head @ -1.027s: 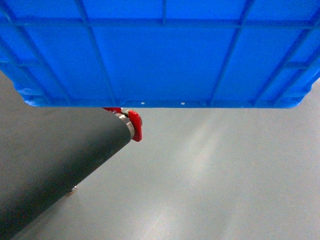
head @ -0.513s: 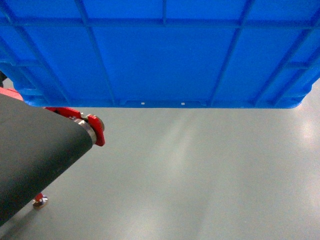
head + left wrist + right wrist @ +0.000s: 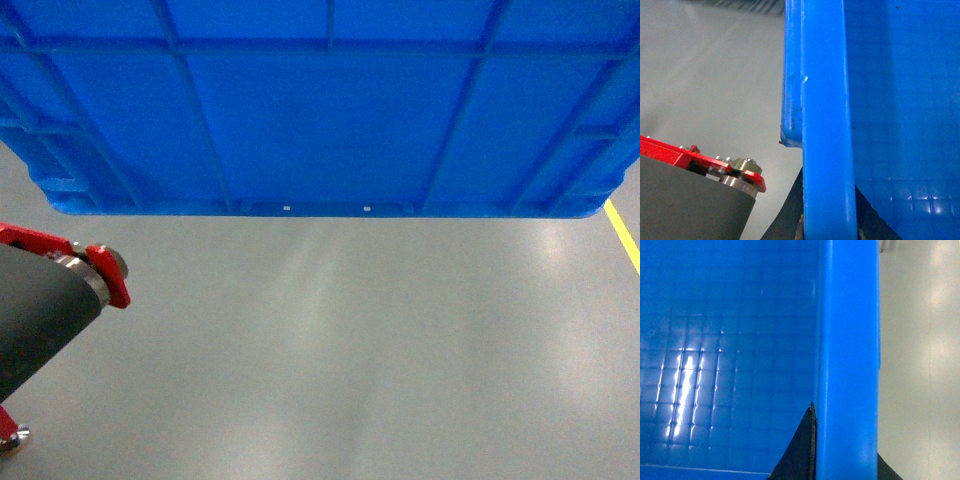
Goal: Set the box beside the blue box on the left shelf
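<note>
Both grippers clamp the box rim; dark roller below-left.

Box held aloft across the top of the head view, ribbed underside facing the camera, floor spread below and beyond. Roller with bracketed end at lower left, below the box's left corner. Painted line on the floor at far right. In the left wrist view, box rim running upright through the middle, box interior to its right, floor and roller to its left. In the right wrist view, rim right of the interior, floor beyond on the right.
</note>
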{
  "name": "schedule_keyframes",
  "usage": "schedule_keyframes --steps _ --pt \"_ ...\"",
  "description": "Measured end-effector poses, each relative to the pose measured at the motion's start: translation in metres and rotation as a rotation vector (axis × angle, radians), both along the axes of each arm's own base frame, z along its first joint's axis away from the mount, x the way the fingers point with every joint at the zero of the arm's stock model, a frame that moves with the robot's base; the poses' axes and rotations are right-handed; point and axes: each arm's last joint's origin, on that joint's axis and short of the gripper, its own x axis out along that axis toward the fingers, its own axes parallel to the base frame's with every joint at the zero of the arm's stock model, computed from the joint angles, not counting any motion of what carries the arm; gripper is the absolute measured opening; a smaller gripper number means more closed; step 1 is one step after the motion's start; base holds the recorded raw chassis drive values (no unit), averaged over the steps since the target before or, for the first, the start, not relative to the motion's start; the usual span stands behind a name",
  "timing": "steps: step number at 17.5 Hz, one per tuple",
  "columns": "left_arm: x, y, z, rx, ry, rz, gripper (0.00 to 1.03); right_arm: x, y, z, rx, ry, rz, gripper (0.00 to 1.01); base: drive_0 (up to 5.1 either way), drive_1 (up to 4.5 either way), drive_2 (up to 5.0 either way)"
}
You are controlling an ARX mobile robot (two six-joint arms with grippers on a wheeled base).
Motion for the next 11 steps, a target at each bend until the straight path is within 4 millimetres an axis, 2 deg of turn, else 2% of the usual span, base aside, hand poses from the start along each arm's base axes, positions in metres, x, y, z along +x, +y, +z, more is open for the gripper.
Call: schedule_keyframes --steps 11 --pt "0.0000 0.0000 0.0000 0.000 0.000 0.000 0.05 0.0001 0.0000 0.0002 0.000 -0.002 0.000 0.08 -1.4 -1.44 -1.4"
